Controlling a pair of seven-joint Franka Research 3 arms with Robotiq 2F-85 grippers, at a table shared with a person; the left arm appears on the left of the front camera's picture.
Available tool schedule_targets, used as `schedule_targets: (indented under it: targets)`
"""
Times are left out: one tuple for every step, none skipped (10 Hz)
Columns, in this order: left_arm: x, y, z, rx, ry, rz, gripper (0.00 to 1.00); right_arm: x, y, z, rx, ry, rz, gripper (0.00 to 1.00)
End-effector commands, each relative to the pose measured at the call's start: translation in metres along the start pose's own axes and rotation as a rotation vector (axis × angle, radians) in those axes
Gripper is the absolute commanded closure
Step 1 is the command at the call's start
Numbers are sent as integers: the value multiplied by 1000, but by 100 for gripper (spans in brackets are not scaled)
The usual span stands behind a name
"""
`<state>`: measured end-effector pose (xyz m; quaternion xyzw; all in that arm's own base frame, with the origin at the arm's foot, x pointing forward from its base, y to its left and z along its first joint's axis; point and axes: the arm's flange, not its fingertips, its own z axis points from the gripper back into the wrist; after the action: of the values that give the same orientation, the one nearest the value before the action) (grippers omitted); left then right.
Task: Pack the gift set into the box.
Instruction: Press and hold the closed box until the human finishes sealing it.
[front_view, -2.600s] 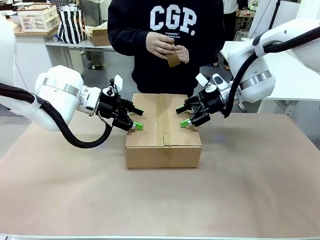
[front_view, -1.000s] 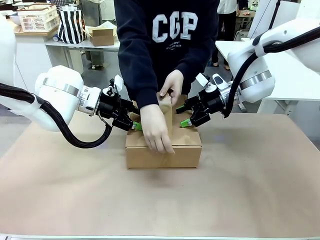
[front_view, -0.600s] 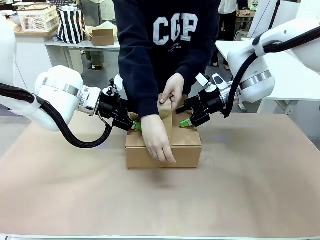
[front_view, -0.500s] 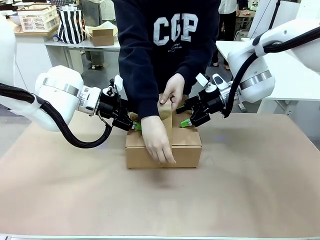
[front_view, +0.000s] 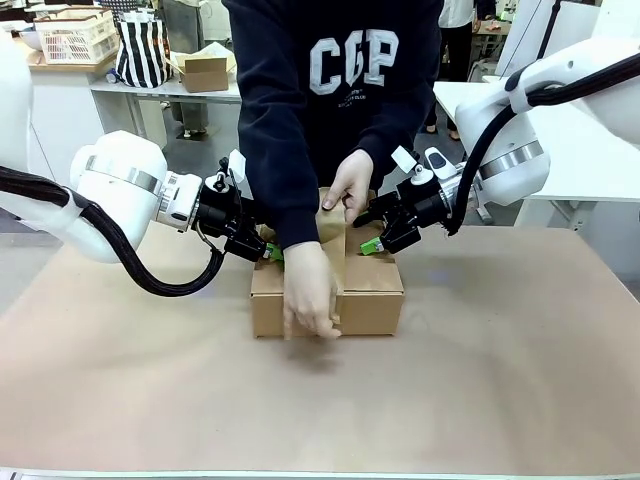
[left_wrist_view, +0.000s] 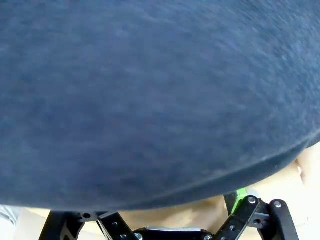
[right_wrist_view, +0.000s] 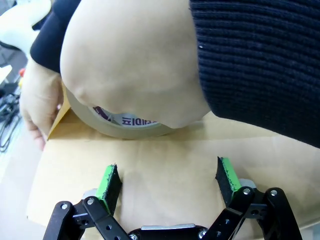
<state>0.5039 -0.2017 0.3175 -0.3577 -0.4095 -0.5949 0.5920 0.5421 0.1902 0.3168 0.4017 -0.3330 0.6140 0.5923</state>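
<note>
I see the table (front_view: 520, 380) with the closed box (front_view: 370, 290) at its middle; the gift set isn't visible. The person (front_view: 340, 90) leans over it, one hand (front_view: 310, 295) on the front edge, the other (front_view: 350, 185) holding a tape roll (right_wrist_view: 120, 125) at the back. Left gripper (front_view: 268, 250) at the box's left top edge: it is wide open. Right gripper (right_wrist_view: 167, 182) hovers wide open, empty, over the top.

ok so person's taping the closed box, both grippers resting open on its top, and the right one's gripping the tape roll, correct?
Not quite. The right gripper holds nothing: in the right wrist view its jaws stand open and empty over the box top. The tape roll is in the person's hand. The rest fits, though the left gripper is partly hidden by the sleeve.
</note>
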Motion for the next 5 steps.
schedule_targets:
  targets:
    - [-3,-2,0,1,-3,-1,0,-3,1,-1,-6,1,-8,0]
    - [-3,-2,0,1,-3,-1,0,-3,1,-1,-6,1,-8,0]
    - [-3,-2,0,1,-3,-1,0,-3,1,-1,-6,1,-8,0]
    - [-3,-2,0,1,-3,-1,0,-3,1,-1,-6,1,-8,0]
    - [-3,-2,0,1,-3,-1,0,-3,1,-1,-6,1,-8,0]
